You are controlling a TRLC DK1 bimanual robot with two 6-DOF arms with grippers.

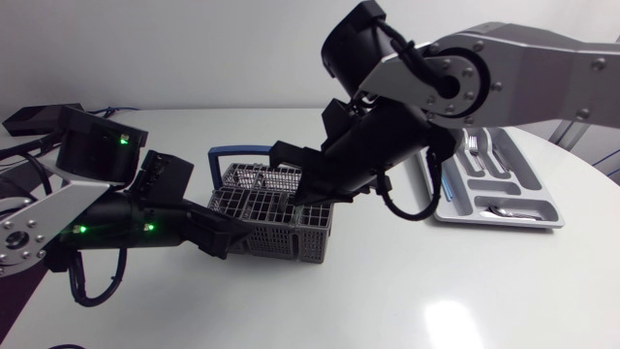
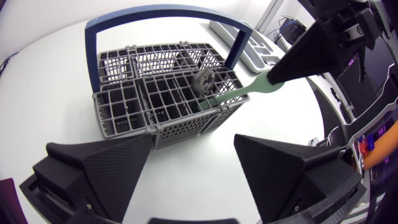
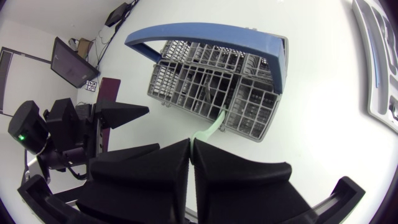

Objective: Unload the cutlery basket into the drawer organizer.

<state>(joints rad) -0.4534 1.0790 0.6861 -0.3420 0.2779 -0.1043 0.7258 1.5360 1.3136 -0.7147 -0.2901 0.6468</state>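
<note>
Gripping green-handled utensil (image 2: pixel 245 91) by its free end: R claw (image 3: pixel 191 144) pinched shut on it, other end down inside basket (image 2: pixel 186 127). Long axis slants up out of basket toward R arm — pull along that. L claw (image 2: pixel 193 138) wide open, empty, just beside basket. Organizer (image 1: pixel 542 221) on R side — well apart.

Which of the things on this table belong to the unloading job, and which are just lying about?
In the job: cutlery basket; green-handled utensil, one end in the basket; right gripper, shut on its handle; drawer organizer, some cutlery in it.
Not in use: left gripper, open, short of the basket; white table.
</note>
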